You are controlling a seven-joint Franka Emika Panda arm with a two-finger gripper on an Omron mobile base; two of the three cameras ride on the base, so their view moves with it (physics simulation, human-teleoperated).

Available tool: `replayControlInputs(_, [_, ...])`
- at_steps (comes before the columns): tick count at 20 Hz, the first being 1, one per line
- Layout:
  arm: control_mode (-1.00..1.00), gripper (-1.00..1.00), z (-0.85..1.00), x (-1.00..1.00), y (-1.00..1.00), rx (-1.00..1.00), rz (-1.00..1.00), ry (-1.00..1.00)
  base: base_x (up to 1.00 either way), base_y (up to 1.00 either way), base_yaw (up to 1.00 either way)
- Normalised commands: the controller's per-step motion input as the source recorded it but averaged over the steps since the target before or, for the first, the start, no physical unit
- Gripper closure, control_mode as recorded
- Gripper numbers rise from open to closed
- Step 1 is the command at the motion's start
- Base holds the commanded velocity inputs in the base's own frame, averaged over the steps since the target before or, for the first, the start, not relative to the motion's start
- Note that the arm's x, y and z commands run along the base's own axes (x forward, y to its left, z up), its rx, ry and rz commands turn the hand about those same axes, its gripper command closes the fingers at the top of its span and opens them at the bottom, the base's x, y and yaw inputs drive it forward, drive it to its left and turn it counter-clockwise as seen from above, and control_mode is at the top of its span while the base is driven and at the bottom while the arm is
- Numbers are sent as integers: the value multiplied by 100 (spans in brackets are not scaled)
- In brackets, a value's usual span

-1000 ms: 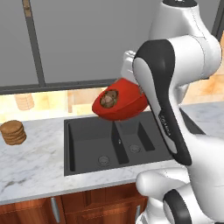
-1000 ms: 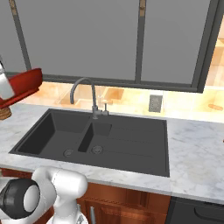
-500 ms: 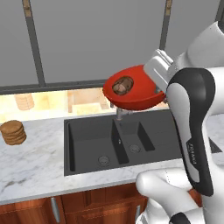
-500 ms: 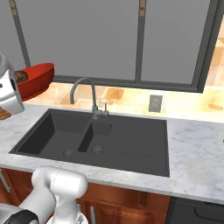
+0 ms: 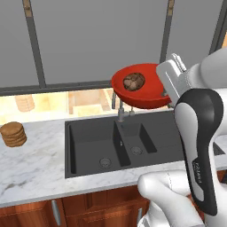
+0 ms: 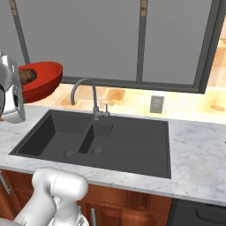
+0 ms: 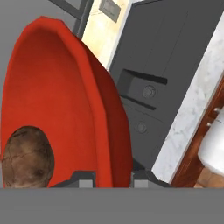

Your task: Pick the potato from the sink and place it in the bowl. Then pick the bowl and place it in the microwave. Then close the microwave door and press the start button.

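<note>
My gripper (image 5: 166, 90) is shut on the right rim of the glossy red bowl (image 5: 142, 88), holding it tilted in the air above the black sink (image 5: 111, 142). The brown potato (image 5: 134, 81) lies inside the bowl. In the right base view the bowl (image 6: 43, 80) with the potato (image 6: 26, 76) hangs at the far left, above the sink (image 6: 123, 141). The hand view has the rim of the bowl (image 7: 65, 100) between my fingertips (image 7: 83, 178), the potato (image 7: 28, 157) low in it and the sink (image 7: 153, 61) beyond. The microwave and its door are out of view.
A grey gooseneck faucet (image 6: 84, 89) rises behind the sink, just below and beside the bowl. A stack of brown wooden discs (image 5: 12, 134) stands on the marble counter (image 5: 31, 164) at the left. A wall outlet (image 6: 156, 104) sits behind the sink, under the grey window panes.
The arm has swung the bowl with the potato to the right and a little higher over the sink. The grip on the rim has stayed the same.
</note>
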Motion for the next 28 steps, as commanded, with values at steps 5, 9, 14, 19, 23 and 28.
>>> replayControlInputs(5, [-100, 100, 20, -1, 0, 7, -12, -3, 0, 0, 0])
replayControlInputs(9, [-100, 100, -1, 0, -12, 2, 0, -3, 0, 0, 0])
replayControlInputs(14, [-100, 100, 0, 0, 0, 0, 0, 0, 0, 0, 0])
replayControlInputs(19, [-100, 100, 0, 0, 0, 0, 0, 0, 0, 0, 0])
replayControlInputs(23, [100, 100, 0, 0, 0, 0, 0, 0, -21, 0, 0])
replayControlInputs(28, [100, 100, 0, 0, 0, 0, 0, 0, -77, 0, 22])
